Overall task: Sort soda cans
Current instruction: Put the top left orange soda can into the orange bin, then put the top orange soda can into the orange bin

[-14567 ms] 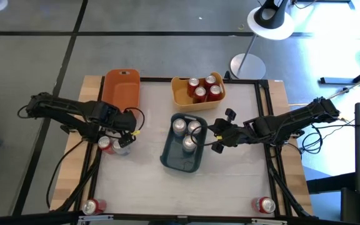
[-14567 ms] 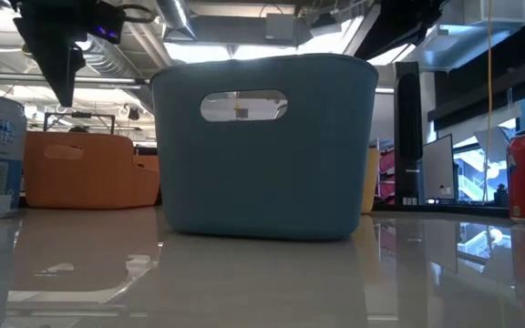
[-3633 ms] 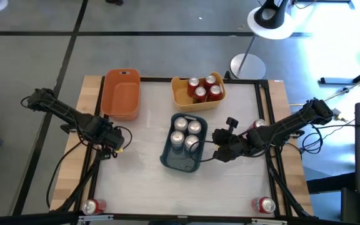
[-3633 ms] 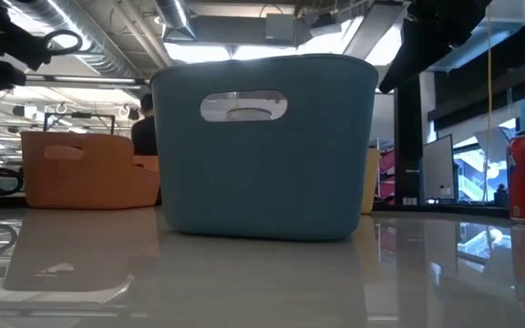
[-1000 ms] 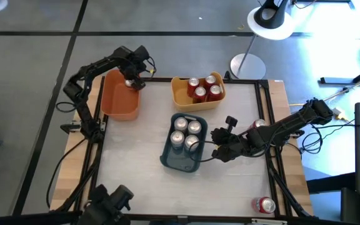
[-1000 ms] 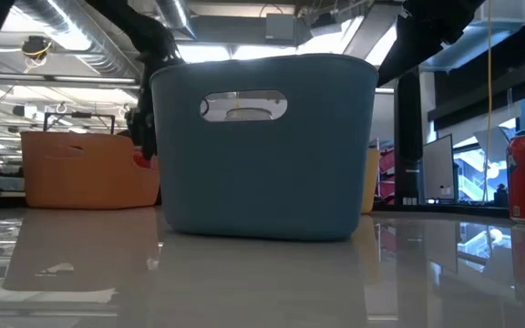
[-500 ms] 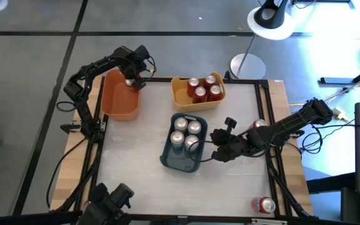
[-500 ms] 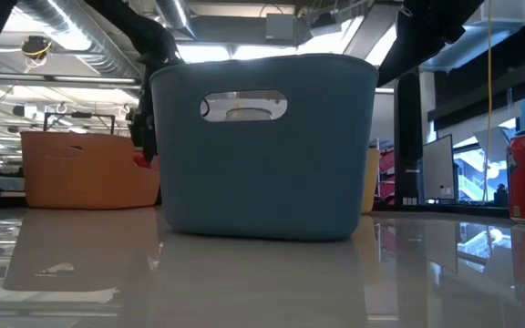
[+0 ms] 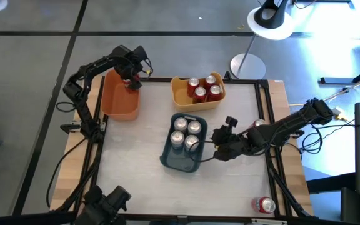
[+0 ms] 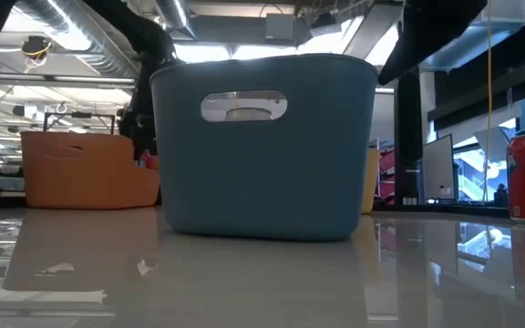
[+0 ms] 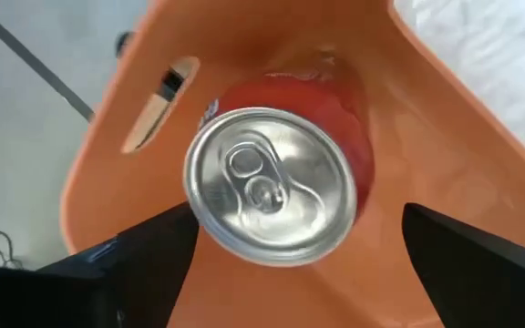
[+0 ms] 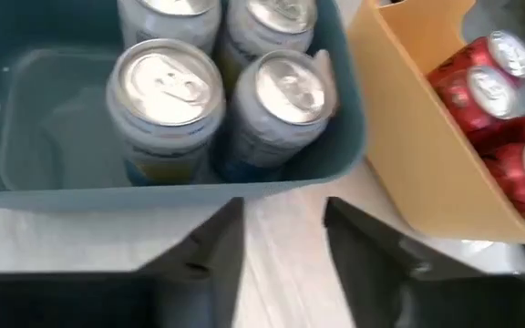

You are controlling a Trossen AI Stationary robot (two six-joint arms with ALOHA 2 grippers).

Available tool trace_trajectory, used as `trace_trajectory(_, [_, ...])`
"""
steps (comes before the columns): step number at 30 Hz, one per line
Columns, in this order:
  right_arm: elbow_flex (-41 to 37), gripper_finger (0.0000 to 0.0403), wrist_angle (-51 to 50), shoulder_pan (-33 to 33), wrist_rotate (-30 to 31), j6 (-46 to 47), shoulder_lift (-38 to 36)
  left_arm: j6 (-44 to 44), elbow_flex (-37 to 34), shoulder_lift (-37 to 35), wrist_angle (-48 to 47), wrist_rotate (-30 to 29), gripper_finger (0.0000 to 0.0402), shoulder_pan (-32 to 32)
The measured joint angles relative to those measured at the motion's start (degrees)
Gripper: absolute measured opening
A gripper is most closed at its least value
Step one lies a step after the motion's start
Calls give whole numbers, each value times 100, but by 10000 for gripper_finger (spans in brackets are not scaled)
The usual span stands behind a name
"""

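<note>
Evidently the left gripper (image 9: 132, 80) is over the orange bin (image 9: 119, 103), at the end farthest from the blue-grey bin (image 9: 181, 160), which I'll take as my landmark. In its wrist view the fingers (image 11: 144, 264) stand spread well clear of a red soda can (image 11: 281, 178) upright inside the orange bin; nothing touches the can, so it looks let go.

Beside the blue-grey bin, on its right-arm side, the right gripper (image 9: 220, 145) is held well above the table. Its fingers (image 12: 210, 244) are parted with only bare tabletop between them, holding nothing.

Four silver-grey cans (image 9: 185, 132) stand upright and packed close together inside the blue-grey bin. Beyond it, the yellow bin (image 9: 181, 99) holds four red cans (image 9: 204, 87). One more red can (image 9: 265, 204) stands upright near the table's front edge, well away from the blue-grey bin, and another (image 9: 259, 125) shows partly under the right arm.

I'd judge these cans stiff enough for a firm pinch across the body, yet smooth and round, so liable to slip or roll. I'd take one across the middle of its barrel, not by the rim. Whether they are full or empty I cannot tell, so weight is a guess.
</note>
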Motion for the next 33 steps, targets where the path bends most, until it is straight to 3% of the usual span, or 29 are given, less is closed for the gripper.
trace_trajectory(7, [971,282,-2606,-378,-276,659,-19,-24,261,-779,124,5,366,-57])
trace_trajectory(12, [1111,321,-4148,-808,-934,1071,-106,-74,305,-1536,617,7,366,-66])
trace_trajectory(24, [-31,330,-4145,-1572,-1895,457,-1190,-895,248,-2667,695,587,366,-688])
trace_trajectory(29, [-501,331,-4143,-1764,-1987,467,-1836,-1083,248,-2802,695,587,366,-1050])
trace_trajectory(33, [-704,331,-4115,-1756,-1634,458,-2126,-1232,244,-2802,695,587,366,-1297])
